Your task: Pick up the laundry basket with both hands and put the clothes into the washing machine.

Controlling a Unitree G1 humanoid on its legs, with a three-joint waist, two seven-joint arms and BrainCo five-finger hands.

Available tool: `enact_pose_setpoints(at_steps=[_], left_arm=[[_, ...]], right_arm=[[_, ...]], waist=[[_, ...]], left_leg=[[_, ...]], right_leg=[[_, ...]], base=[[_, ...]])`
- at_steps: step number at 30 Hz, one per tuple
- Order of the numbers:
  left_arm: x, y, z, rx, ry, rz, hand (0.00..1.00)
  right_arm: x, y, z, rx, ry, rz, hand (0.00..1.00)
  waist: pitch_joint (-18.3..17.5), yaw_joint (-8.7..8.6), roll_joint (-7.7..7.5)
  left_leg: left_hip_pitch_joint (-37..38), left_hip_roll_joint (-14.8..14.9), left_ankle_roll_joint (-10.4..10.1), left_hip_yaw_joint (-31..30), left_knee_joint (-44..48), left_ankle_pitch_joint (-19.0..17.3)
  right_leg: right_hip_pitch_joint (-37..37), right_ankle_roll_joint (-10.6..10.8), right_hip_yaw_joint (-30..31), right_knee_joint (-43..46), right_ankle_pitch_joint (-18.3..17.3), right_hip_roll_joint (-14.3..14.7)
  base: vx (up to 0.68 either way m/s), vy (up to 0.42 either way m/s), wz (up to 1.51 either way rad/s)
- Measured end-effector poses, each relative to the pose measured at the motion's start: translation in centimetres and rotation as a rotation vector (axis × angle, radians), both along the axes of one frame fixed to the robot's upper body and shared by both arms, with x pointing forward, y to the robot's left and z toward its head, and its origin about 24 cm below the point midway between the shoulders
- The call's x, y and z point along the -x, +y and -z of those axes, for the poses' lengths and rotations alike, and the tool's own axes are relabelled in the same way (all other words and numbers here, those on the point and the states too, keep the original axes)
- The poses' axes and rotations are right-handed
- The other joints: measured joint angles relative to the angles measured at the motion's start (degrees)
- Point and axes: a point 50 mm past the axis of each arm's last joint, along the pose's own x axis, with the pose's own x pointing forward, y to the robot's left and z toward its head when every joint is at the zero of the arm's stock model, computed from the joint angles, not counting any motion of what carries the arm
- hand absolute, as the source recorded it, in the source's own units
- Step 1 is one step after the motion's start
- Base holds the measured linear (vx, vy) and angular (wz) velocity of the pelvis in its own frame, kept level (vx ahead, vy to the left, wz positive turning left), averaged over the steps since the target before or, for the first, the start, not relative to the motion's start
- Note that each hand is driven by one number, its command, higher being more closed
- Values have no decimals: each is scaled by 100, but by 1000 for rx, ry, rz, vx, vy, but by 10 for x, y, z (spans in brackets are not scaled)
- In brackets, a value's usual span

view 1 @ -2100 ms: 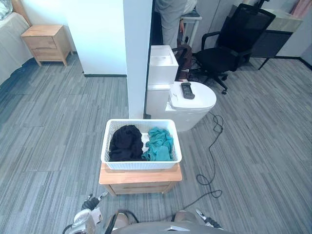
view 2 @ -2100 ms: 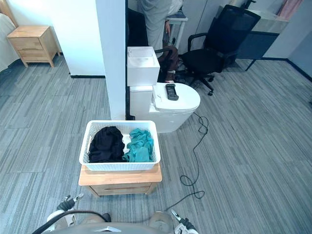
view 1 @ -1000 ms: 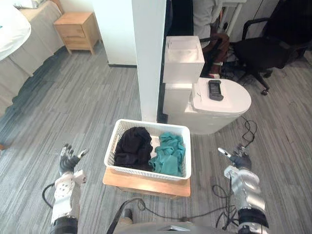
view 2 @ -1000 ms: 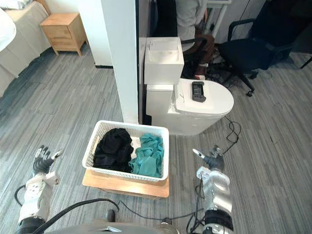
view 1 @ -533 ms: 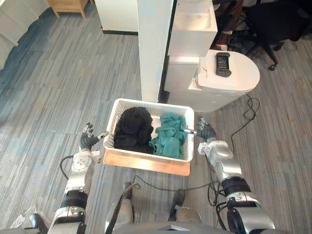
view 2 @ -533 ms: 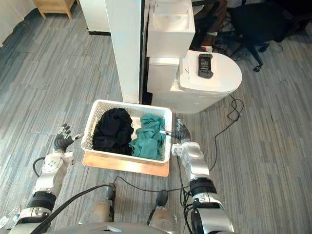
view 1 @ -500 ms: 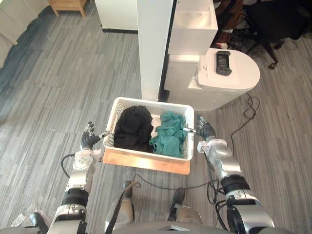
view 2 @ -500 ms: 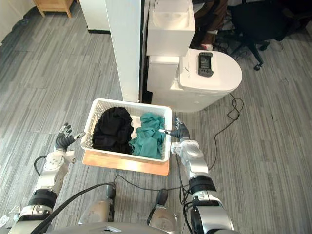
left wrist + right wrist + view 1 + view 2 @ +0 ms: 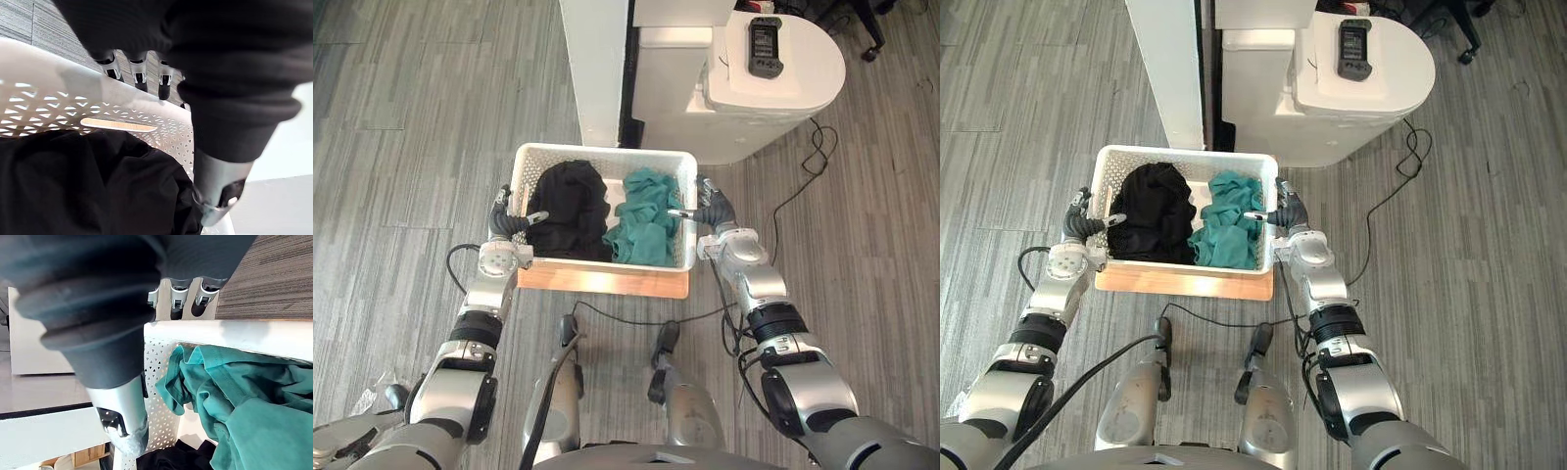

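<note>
Both hands have come in from the sides since a moment ago and now sit on the short ends of the laundry basket. The left hand and the right hand each straddle the rim, thumb inside, fingers down the outer wall. There is one basket: white plastic, rectangular, with walls pierced in a lattice. It stands on a low wooden worktop, whose near edge shows past it. Two soft, crumpled garments lie inside, touching: a black garment on the left and a teal garment on the right. The far rim is near a white pillar and a smooth, rounded white appliance. Grey plank floor lies open on both sides.
</note>
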Motion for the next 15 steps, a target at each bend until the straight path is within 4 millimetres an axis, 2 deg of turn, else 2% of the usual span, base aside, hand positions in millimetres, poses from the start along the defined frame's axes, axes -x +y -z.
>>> enact_pose_setpoints(at_steps=[5, 8, 15], left_arm=[[-9, -1, -11, -26, -20, -13, 0], [-13, 4, -14, -72, -4, -21, 0], [-18, 9, -20, -152, 5, -25, 0]], right_arm=[[-2, 3, -2, 5, -2, -3, 0], [-3, 6, -4, -2, -9, -9, 0], [-9, 9, -18, 21, -54, 1, 0]], waist=[[101, 33, -16], [176, -4, -38], [277, 15, -145]], left_leg=[[-100, 56, -28, 79, -102, 129], [-103, 64, -22, 91, -181, 192], [-98, 81, -37, 125, -486, 402]], right_leg=[[-144, -29, 21, -57, 94, 61], [-166, -35, 25, -98, 137, 77], [-278, 4, 52, -199, 242, 116]], base=[[-11, -12, -4], [-8, -3, -1], [-3, 0, -1]])
